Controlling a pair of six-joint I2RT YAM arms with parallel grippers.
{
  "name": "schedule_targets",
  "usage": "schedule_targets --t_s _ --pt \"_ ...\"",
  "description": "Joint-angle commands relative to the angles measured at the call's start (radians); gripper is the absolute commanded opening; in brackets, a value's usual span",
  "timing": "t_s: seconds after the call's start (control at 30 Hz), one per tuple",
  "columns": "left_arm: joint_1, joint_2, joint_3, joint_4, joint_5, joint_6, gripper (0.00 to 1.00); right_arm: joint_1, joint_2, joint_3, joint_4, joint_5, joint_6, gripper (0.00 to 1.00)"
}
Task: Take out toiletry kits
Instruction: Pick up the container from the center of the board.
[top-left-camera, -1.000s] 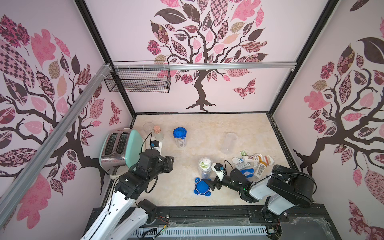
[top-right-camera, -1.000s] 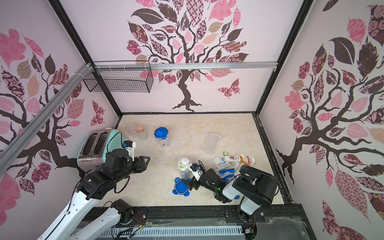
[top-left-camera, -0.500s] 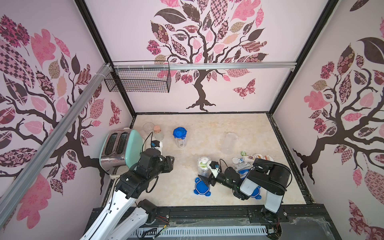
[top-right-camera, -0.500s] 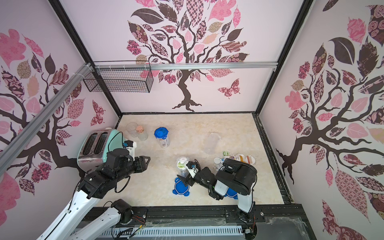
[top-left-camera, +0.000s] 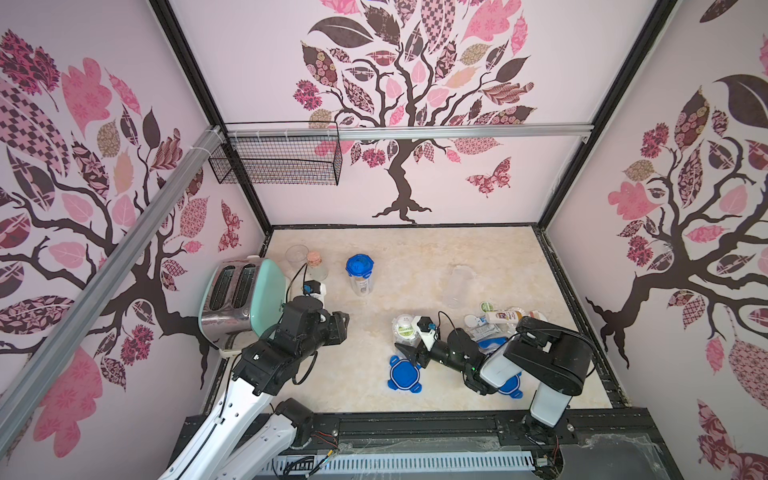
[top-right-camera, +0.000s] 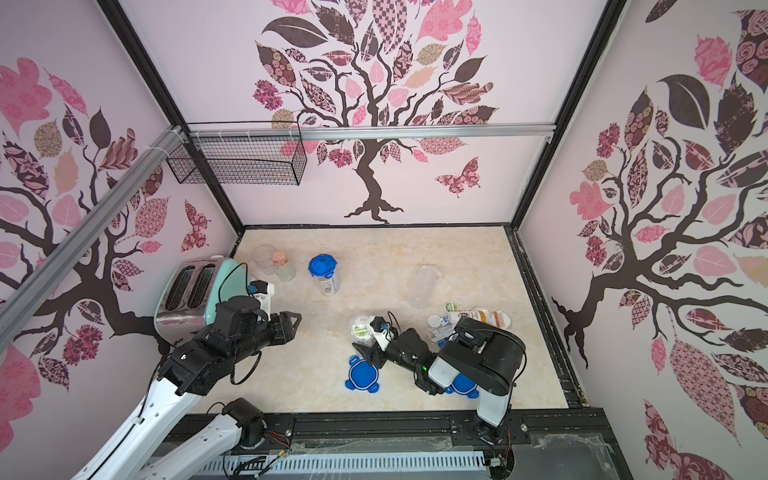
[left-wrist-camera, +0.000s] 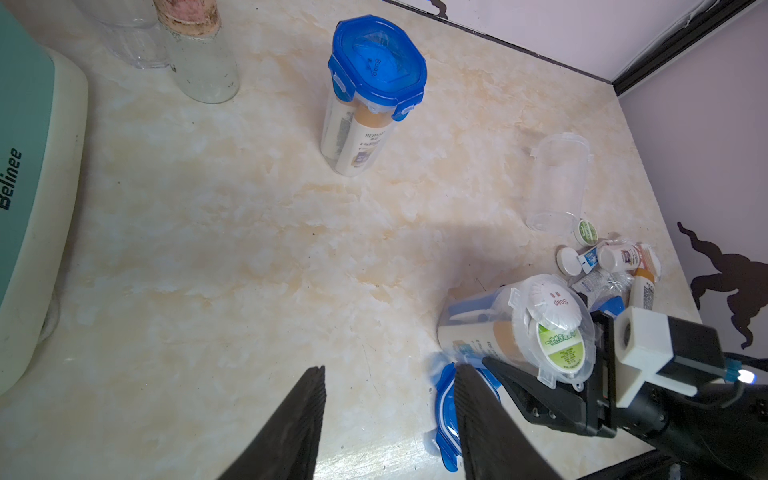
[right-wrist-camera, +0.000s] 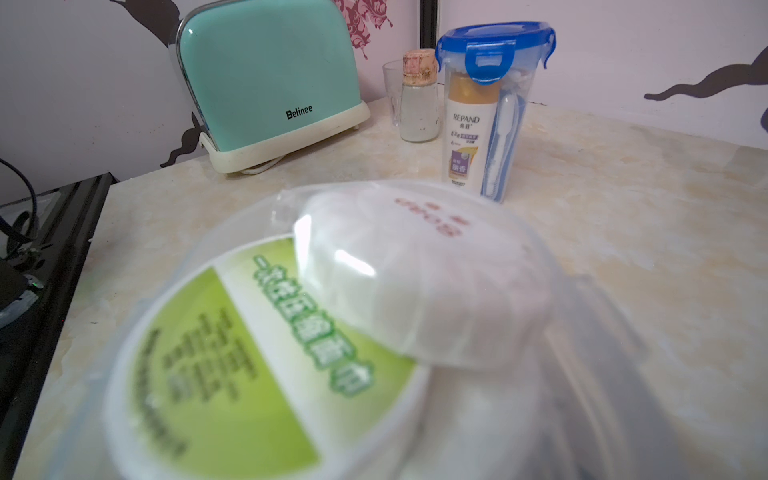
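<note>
table (top-left-camera: 415, 249): pale marble look, walls on three sides
toaster (top-left-camera: 243, 297): mint, against the left wall
left end effector (left-wrist-camera: 388, 370): fingers about halfway apart, nothing between, above bare table near toaster
right end effector (top-left-camera: 409, 340): at open canister (left-wrist-camera: 498, 332), one finger against its side under the rim, other finger hidden; gripped or not, cannot tell
open canister: lidless, near the front, full
sealed canister (top-left-camera: 360, 276): upright toward the back, blue lid clipped on
empty canister (top-left-camera: 457, 286): on its side, right of centre
kit (left-wrist-camera: 536, 328): inside open canister; soap (left-wrist-camera: 550, 301) and green-labelled tub (left-wrist-camera: 561, 345) at the mouth, bottle (left-wrist-camera: 469, 343) below
second kit (right-wrist-camera: 469, 137): inside sealed canister, bottle and toothbrush showing
loose kit (top-left-camera: 496, 322): heaped on table by the right wall, beyond the right arm
lid (top-left-camera: 404, 373): flat on table, just in front of open canister
second lid (top-left-camera: 510, 384): mostly under the right arm
jar (top-left-camera: 316, 266), glass (top-left-camera: 296, 254): side by side, back left, beside toaster
</note>
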Motion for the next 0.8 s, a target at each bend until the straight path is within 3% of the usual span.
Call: schedule_targets --t_s 0.0,0.13,0.23,0.53,0.77 --pt "0.004 0.004 0.000 0.008 -0.001 0.017 0.54 -0.005 -0.048 0.043 -0.065 -0.012 0.034 0.70" --pt "0.003 0.006 -0.001 0.011 -0.001 0.020 0.54 -0.018 -0.110 0.057 -0.107 -0.009 0.075 0.66" --pt "0.004 0.011 0.001 0.015 0.002 0.023 0.54 -0.028 -0.190 0.092 -0.242 -0.001 0.123 0.64" --pt "0.004 0.038 -0.002 0.036 0.112 0.049 0.56 -0.076 -0.397 0.134 -0.553 -0.094 0.467 0.57" --pt "-0.046 0.012 -0.040 0.094 0.171 0.010 0.56 -0.097 -0.394 0.150 -0.647 -0.247 0.687 0.56"
